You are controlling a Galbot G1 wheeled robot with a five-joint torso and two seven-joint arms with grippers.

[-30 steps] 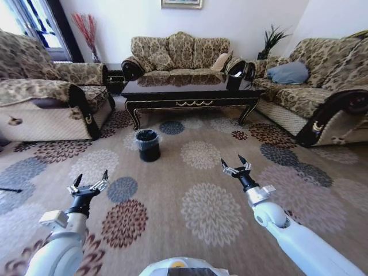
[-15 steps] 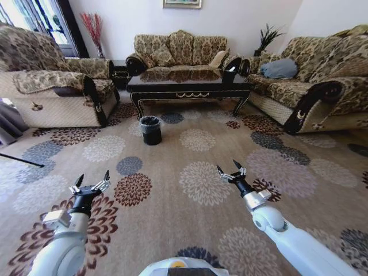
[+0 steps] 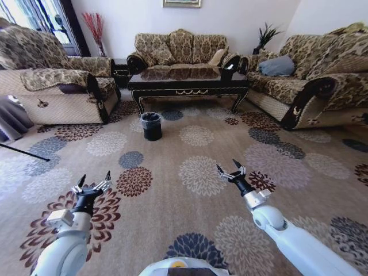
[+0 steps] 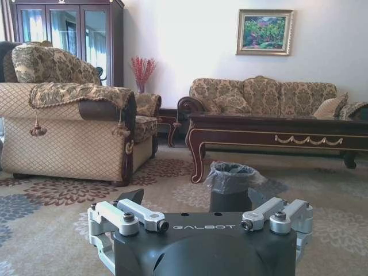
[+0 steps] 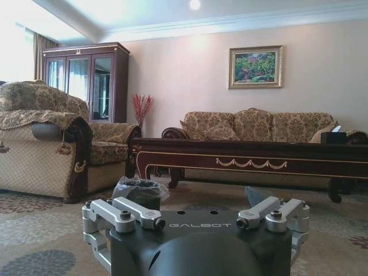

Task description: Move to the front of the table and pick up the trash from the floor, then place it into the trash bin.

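A: What kind of room is it?

B: A sitting room with a beige carpet (image 3: 172, 190) patterned in round floral medallions, and brown brocade sofas (image 3: 178, 49) along the far wall and on both sides. A framed landscape painting (image 4: 264, 31) hangs above the far sofa.

A: Where are the task's things?

B: The long low coffee table of glossy dark wood (image 3: 187, 86), with gold scroll ornament on its apron, stands far ahead in front of the far sofa. The small round black trash bin lined with crinkly clear plastic (image 3: 151, 126) sits on the carpet just in front of the table's left end. I can't make out any litter on the floor.

A: And the arms?

B: Both are held out low over the near carpet. The left gripper (image 3: 92, 183) is at near left, its dark pointed fingers spread apart and empty. The right gripper (image 3: 229, 169) is at near right, a little farther forward, likewise released and holding nothing. Both are well apart from the bin.
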